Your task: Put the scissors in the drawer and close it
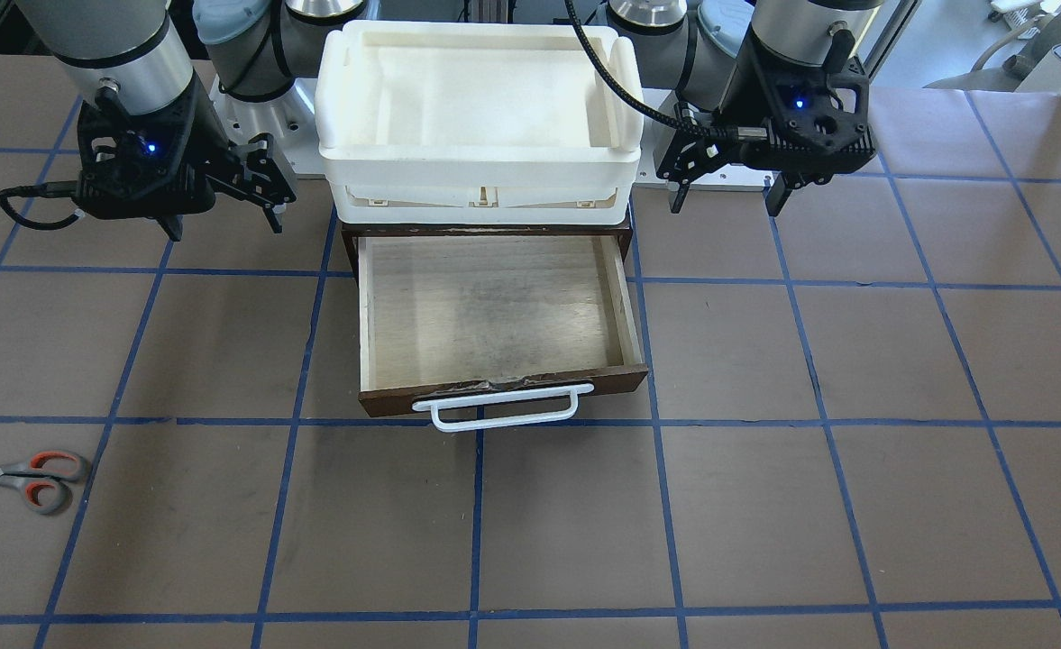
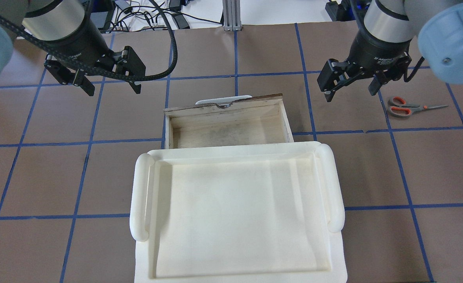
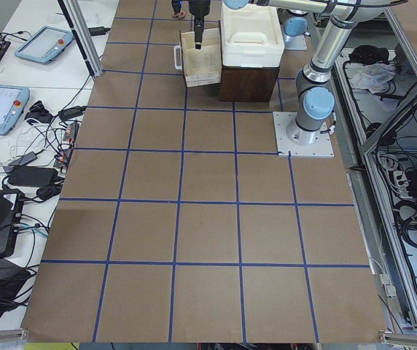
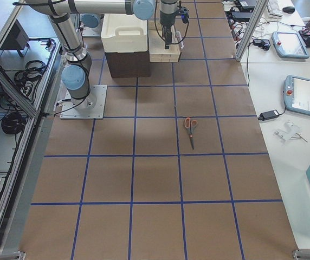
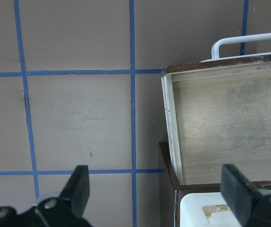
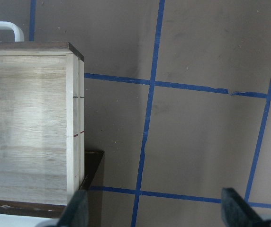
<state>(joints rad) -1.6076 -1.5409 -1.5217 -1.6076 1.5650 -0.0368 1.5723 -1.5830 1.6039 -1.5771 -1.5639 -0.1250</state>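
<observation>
The scissors (image 1: 30,478) lie flat on the table on my right side, beyond the right gripper; they also show in the overhead view (image 2: 406,107) and the right side view (image 4: 190,127). The drawer (image 1: 494,311) is pulled open and empty, its white handle (image 1: 503,407) pointing away from me; it shows too in the overhead view (image 2: 227,125). My right gripper (image 2: 350,96) hangs open and empty above the table beside the drawer's right side. My left gripper (image 2: 114,91) hangs open and empty beside its left side.
A white plastic bin (image 2: 235,212) sits on top of the dark brown case (image 1: 350,239), empty. Blue tape lines grid the brown table. The wrist views show the drawer's corners (image 5: 225,127) (image 6: 26,127) and bare table beneath each gripper.
</observation>
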